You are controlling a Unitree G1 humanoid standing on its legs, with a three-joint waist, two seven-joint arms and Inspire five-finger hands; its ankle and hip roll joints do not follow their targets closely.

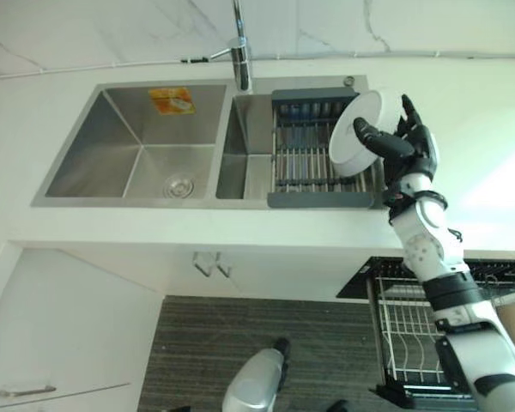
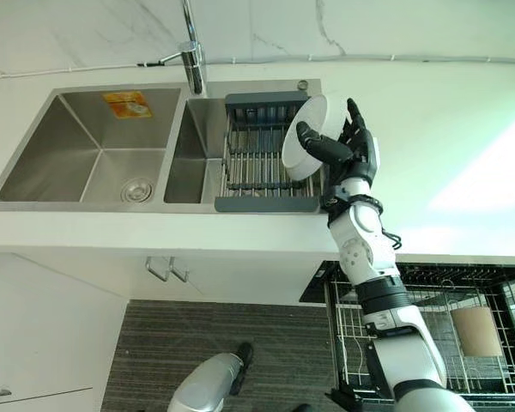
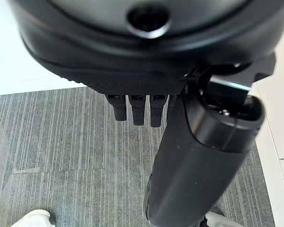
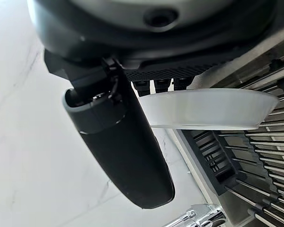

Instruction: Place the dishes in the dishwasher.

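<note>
A white round dish (image 1: 354,136) is tilted on edge above the dark drying rack (image 1: 302,159) in the sink's right basin. My right hand (image 1: 405,148) is open around it, with the thumb across its face and the fingers behind its rim. The right wrist view shows the dish (image 4: 213,109) between the open fingers and thumb (image 4: 123,146), clear of the rack bars (image 4: 248,158). The pulled-out wire dishwasher rack (image 1: 409,324) stands low on the right, under the counter. My left hand (image 1: 279,350) hangs low over the grey floor, fingers (image 3: 132,111) relaxed and holding nothing.
A steel double sink (image 1: 137,146) with a tap (image 1: 239,53) is set in the white counter. A brown cup-like thing (image 2: 476,330) sits in the dishwasher rack. White cabinet fronts with a handle (image 1: 24,390) are at lower left.
</note>
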